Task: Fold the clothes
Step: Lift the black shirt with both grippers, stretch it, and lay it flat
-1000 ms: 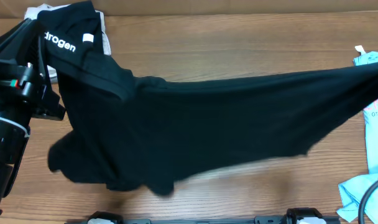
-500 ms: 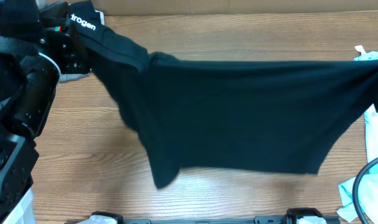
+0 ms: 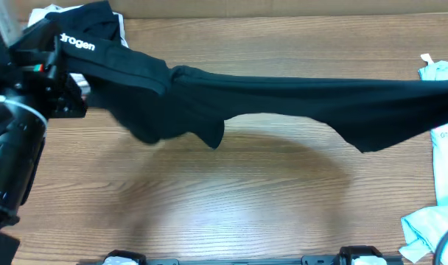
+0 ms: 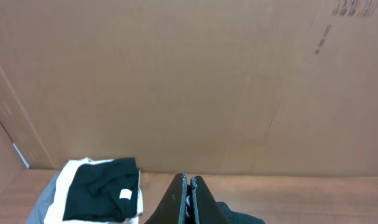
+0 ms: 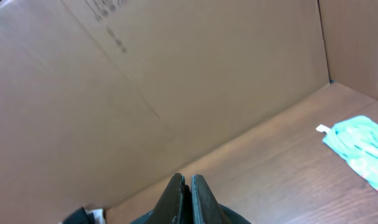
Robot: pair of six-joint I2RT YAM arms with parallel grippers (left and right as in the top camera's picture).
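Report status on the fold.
Both shut on garment: left gripper, right gripper. Stretched between them, hanging above table. At the sides: folded pile, blue shirt.

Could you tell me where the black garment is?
Overhead, the black garment stretches across the far half of the table, from the left gripper by the folded stack to the light blue shirt at the right edge.

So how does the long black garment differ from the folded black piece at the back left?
The long black garment is stretched out above the table, held by the left gripper and right gripper; the folded black piece lies compact on a pale stack. The garment shows white lettering; the folded piece shows a white square tag. Both are black fabric.
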